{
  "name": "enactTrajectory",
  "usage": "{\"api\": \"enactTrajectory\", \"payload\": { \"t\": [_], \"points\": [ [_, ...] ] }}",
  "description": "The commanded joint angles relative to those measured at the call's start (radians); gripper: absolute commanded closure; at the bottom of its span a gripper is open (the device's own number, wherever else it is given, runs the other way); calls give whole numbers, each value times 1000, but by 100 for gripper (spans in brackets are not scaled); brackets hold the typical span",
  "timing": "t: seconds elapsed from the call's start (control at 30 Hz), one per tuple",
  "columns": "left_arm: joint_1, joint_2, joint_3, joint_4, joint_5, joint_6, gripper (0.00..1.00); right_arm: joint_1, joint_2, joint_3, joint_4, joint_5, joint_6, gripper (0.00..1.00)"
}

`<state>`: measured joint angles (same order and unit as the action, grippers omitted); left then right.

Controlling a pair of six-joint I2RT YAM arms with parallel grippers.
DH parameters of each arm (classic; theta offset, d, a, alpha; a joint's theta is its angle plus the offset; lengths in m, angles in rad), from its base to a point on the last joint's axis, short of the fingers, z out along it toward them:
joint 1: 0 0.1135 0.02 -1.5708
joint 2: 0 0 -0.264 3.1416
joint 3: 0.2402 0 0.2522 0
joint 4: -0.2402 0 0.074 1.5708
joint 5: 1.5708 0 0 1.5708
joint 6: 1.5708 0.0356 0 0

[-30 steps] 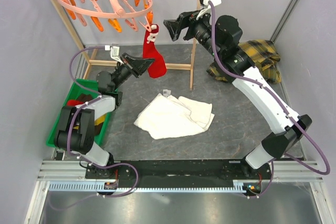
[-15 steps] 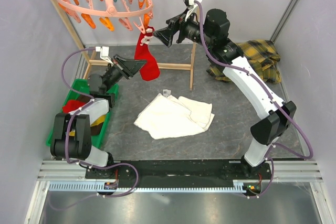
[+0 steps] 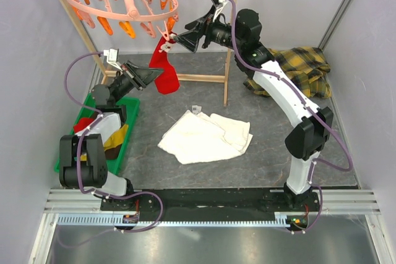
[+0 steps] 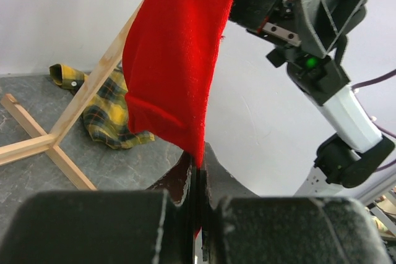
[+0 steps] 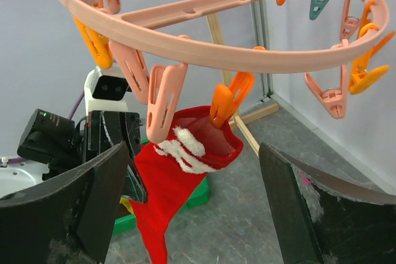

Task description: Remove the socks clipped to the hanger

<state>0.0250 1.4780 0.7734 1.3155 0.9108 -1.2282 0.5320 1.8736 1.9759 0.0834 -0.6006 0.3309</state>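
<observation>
A red sock [image 3: 164, 66] with a white-trimmed cuff hangs from the salmon-pink ring hanger [image 3: 120, 5], held by an orange clip [image 5: 230, 98]. My left gripper [image 3: 150, 77] is shut on the sock's side edge, seen pinched between the jaws in the left wrist view [image 4: 197, 164]. My right gripper [image 3: 183, 39] is open, raised beside the clip, its fingers [image 5: 102, 196] spread on either side of the sock's cuff [image 5: 198, 143] without touching it. More socks, red, mustard and dark, lie in the green bin [image 3: 127, 143].
The wooden frame rack [image 3: 226, 60] holds the hanger. A white towel [image 3: 207, 135] lies mid-table. A yellow-black plaid shirt [image 3: 303, 69] lies at the back right. Several empty pink and orange clips [image 5: 343, 91] dangle round the ring.
My left gripper has pulled the sock leftward and the hanger swung left with it. My right gripper has followed left toward the clip holding the cuff.
</observation>
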Motion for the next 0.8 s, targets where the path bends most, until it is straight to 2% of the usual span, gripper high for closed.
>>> {"api": "enactTrajectory", "payload": {
  "t": [0.0, 0.27, 0.43, 0.57, 0.7, 0.77],
  "points": [
    [26, -22, 55, 194, 68, -91, 98, -4, 42, 60, 139, -56, 83, 7],
    [66, -19, 79, 160, 108, -132, 98, -23, 117, 73, 268, -70, 168, 10],
    [75, -24, 90, 100, 131, -106, 98, -30, 148, 86, 329, -85, 204, 10],
    [73, -21, 96, 56, 149, -90, 98, -30, 180, 112, 352, -102, 200, 17],
    [75, -18, 113, 34, 163, -90, 98, -32, 208, 115, 409, -136, 198, 16],
    [76, -18, 125, 22, 175, -85, 98, -30, 229, 121, 439, -145, 207, 13]
  ]
}}
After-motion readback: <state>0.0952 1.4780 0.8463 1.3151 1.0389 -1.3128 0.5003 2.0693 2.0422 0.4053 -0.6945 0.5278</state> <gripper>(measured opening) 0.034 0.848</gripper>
